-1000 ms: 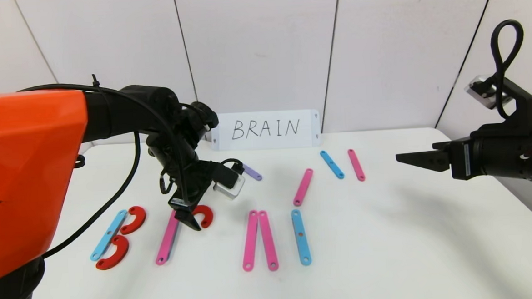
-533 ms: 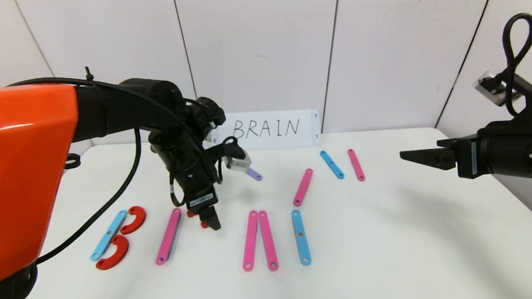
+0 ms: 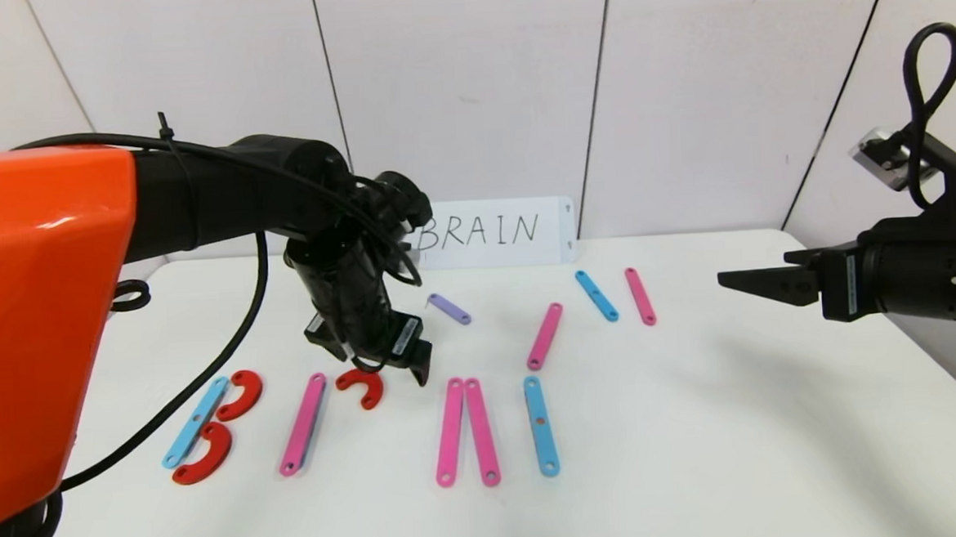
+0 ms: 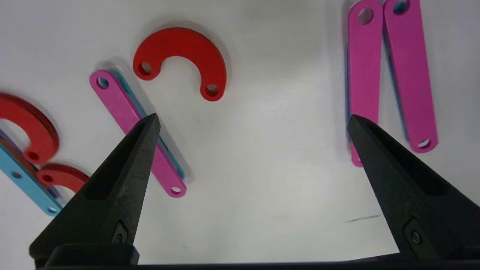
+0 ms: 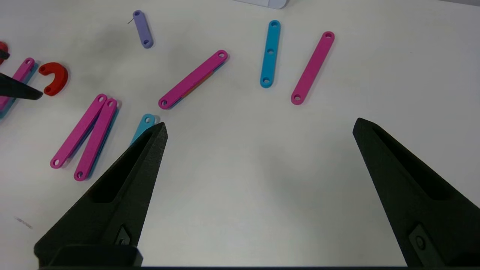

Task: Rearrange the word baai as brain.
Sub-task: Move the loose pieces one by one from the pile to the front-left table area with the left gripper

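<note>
The letters lie flat on the white table (image 3: 699, 421). At the left, a blue strip (image 3: 196, 422) and two red curves (image 3: 239, 394) form a B. Right of it lie a pink strip (image 3: 304, 423) and a loose red C-shaped curve (image 3: 361, 387), which also shows in the left wrist view (image 4: 183, 52). Then come two pink strips side by side (image 3: 466, 431) and a blue strip (image 3: 540, 426). My left gripper (image 3: 385, 362) hovers just behind the loose red curve, open and empty (image 4: 252, 118). My right gripper (image 3: 732, 281) is open and empty (image 5: 260, 123), held above the table's right side.
Loose pieces lie farther back: a short lilac strip (image 3: 450, 308), a tilted pink strip (image 3: 545, 335), a blue strip (image 3: 596, 296) and a pink strip (image 3: 640, 296). A white card with BRAIN handwritten (image 3: 484, 231) leans on the back wall.
My left gripper has risen and swung right and back off the loose red curve, which now lies uncovered beside the pink strip. The right arm drew back slightly at first.
</note>
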Controlling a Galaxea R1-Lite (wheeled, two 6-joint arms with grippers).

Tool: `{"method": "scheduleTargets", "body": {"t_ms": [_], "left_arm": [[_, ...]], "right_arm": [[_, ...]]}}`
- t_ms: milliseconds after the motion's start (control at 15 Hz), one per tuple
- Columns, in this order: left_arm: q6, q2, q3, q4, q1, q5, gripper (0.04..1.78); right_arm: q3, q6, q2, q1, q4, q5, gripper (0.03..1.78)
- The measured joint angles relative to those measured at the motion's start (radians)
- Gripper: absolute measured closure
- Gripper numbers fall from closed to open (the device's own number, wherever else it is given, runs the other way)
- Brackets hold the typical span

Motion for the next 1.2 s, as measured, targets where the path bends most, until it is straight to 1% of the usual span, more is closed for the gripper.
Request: {"method": "scheduleTargets", "body": {"t_ms": [133,333,533,667,867,1067,1200], "left_arm": [[-0.205,-0.003,-0.002,0.000,-0.015,0.024,0.08],[-0.467,-0.005,-0.007,0.013,-0.025,0.044,0.08],[-0.671,0.008,-0.008,0.017,-0.023,0.078,0.08],[-0.746,0.026,-0.010,0.013,-0.006,0.080,0.08],[-0.814,0.058,-0.015,0.008,0.016,0.078,0.08],[-0.832,0.082,-0.017,0.001,0.050,0.067,0.08],[-0.851,0.089,-0.018,-0.020,0.066,0.045,0.08]], "right_arm": [[0.000,0.000,0.000,0.000,0.000,0.000,0.08],[0.003,0.000,0.000,0.000,-0.001,0.000,0.08],[0.005,0.000,0.000,0.003,-0.001,0.000,0.08],[0.006,0.000,-0.002,0.003,-0.001,0.000,0.08],[0.008,0.000,-0.004,0.003,-0.001,0.000,0.08],[0.010,-0.001,-0.005,0.005,-0.001,0.000,0.08],[0.012,-0.001,-0.006,0.007,-0.001,0.000,0.08]]}}
